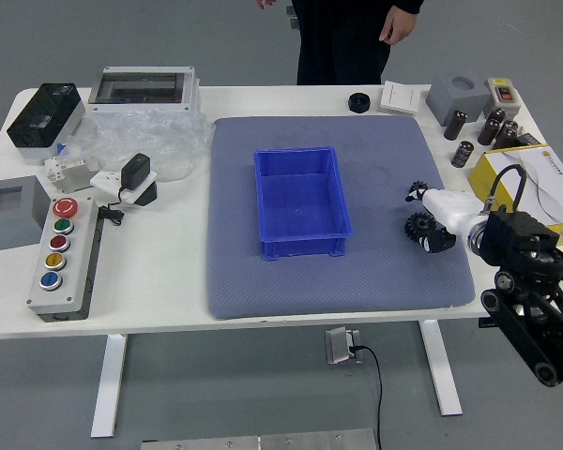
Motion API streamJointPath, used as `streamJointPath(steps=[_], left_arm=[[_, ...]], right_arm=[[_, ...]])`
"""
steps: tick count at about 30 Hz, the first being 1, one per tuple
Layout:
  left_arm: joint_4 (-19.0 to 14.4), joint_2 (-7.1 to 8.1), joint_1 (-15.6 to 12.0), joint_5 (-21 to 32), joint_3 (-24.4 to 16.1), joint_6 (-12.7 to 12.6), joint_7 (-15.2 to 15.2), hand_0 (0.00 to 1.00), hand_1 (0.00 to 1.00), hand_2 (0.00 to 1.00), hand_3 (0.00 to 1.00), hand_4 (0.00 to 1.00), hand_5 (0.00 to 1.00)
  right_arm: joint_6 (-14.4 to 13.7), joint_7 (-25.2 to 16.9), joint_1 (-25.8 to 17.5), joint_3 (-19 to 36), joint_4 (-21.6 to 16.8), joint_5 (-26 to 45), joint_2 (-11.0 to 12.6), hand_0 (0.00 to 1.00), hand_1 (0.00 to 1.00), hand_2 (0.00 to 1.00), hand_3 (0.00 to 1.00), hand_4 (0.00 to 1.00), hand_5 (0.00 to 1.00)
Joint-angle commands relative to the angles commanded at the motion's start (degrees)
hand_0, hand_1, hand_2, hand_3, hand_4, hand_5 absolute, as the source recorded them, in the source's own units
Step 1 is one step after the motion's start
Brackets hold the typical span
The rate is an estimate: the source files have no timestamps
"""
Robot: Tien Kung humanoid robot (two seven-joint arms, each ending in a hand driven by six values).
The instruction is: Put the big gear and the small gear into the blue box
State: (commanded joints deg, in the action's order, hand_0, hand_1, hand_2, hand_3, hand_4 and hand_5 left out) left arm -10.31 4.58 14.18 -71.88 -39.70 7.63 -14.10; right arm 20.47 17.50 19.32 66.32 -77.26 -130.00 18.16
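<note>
Robot hand [455,214], over on the right side, is open, with its black fingers and thumb apart. Its fingertips are at the small gear [416,193] and partly hide it. Its thumb is just beside the big gear [418,226]; I can't tell if they touch. Both gears are on the gray-blue mat [357,281], to the right of the blue box [303,202] in the middle. A white counter [159,272] is under the mat. Up top, a person [342,42] in black stands on the gray floor [197,33], one hand [397,25] hanging down.
</note>
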Motion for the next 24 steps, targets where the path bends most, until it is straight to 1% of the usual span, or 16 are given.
streamJointPath(steps=[24], left_arm=[[0.0, -0.05, 0.0, 0.04, -0.02, 0.02, 0.03, 0.79, 0.76, 0.751, 0.683, 0.562, 0.257]], right_arm=[[-0.89, -0.68, 1.26, -0.73, 4.76, 0.0, -0.41, 0.908, 0.831, 0.901, 0.865, 0.659, 0.043]])
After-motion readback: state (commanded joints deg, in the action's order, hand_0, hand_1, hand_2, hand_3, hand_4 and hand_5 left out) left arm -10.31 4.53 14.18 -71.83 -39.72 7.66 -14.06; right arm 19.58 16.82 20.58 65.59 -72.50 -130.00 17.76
